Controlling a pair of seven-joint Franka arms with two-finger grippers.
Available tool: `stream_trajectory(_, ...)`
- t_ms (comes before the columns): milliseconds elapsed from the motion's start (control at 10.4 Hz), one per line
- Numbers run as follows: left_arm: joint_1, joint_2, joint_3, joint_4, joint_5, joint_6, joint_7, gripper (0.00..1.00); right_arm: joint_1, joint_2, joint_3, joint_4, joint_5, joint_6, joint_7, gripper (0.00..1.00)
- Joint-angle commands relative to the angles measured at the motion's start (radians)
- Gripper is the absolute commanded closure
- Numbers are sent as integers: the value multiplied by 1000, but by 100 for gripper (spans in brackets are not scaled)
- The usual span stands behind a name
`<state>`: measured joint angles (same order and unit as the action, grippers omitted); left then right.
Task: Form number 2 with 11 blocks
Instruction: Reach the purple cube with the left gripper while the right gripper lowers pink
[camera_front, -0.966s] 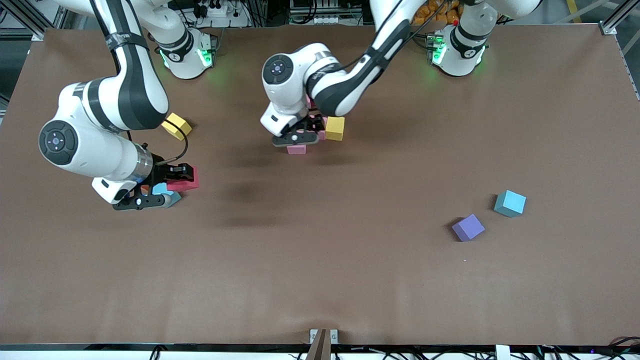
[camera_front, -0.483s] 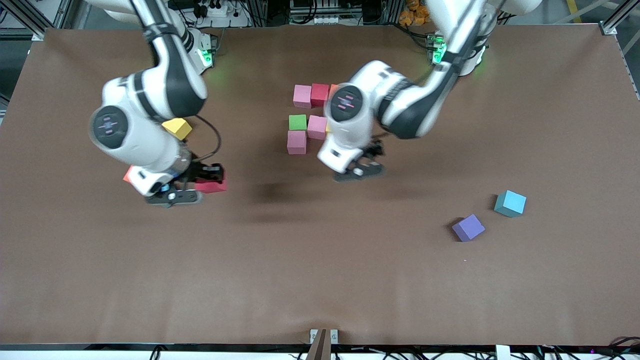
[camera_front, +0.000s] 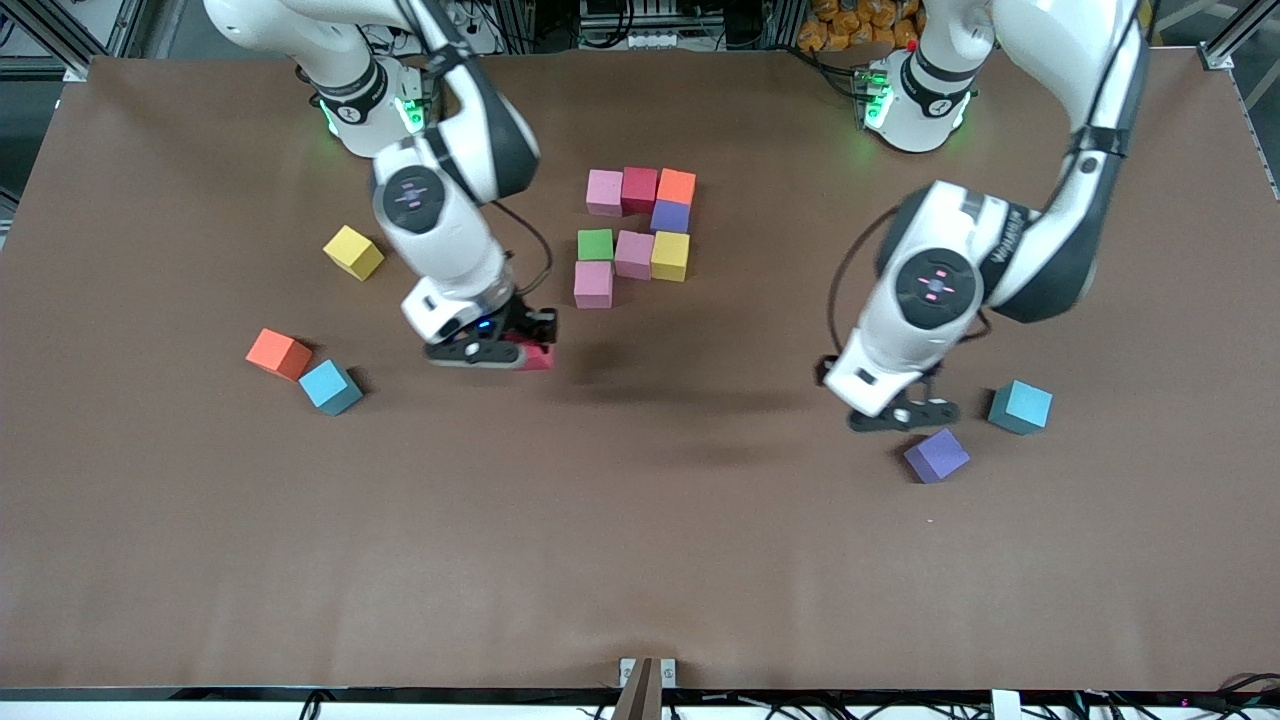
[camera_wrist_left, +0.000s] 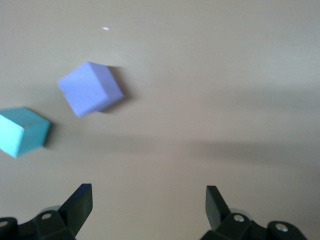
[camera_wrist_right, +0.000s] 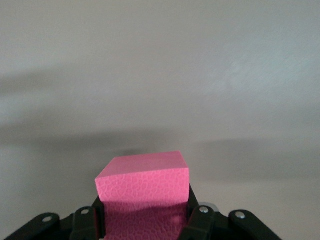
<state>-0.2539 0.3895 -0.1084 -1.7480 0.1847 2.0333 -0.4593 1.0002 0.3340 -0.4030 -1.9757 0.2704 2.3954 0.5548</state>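
Several blocks form a partial number 2 mid-table: pink (camera_front: 604, 192), red (camera_front: 640, 189) and orange (camera_front: 676, 186) in a row, purple (camera_front: 670, 215) below, then green (camera_front: 595, 244), pink (camera_front: 634, 254), yellow (camera_front: 670, 256), and pink (camera_front: 593, 284). My right gripper (camera_front: 525, 345) is shut on a red block (camera_front: 538, 358) over the table beside that last pink block; it looks pinkish in the right wrist view (camera_wrist_right: 143, 182). My left gripper (camera_front: 905, 415) hangs open and empty over the table by a loose purple block (camera_front: 937, 455) (camera_wrist_left: 91, 88) and a teal block (camera_front: 1020, 407) (camera_wrist_left: 22, 131).
Loose blocks lie toward the right arm's end: yellow (camera_front: 353, 252), orange (camera_front: 279, 353) and teal (camera_front: 331, 387). The brown table (camera_front: 640, 560) is bare nearer the front camera.
My right gripper carried the red block from beside the orange and teal blocks toward the digit. My left gripper left the digit and moved over to the purple and teal blocks.
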Motion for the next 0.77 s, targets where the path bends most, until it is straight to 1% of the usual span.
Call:
stream_trajectory(0, 108, -49, 18, -139, 27, 117, 132, 0, 75, 61, -10, -5, -3, 71, 107, 70)
stream_trajectory(97, 111, -38, 57, -168, 25, 181, 178, 0, 104, 94, -10, -8, -3, 109, 141, 70)
stream_trajectory(193, 111, -23, 85, -177, 27, 221, 253, 0, 133, 124, -10, -8, -3, 125, 164, 70)
stream_trajectory(290, 111, -11, 94, -176, 25, 234, 343, 0, 138, 143, -7, -8, -5, 126, 165, 70)
stream_trajectory(483, 111, 21, 102, -169, 25, 257, 473, 0, 133, 175, 32, -8, -4, 131, 172, 70)
stream_trajectory(579, 111, 35, 111, -169, 30, 280, 522, 0, 136, 181, 44, -11, -5, 142, 209, 70)
stream_trajectory(676, 111, 51, 113, -168, 33, 300, 625, 0, 138, 184, 50, -15, -5, 146, 218, 70)
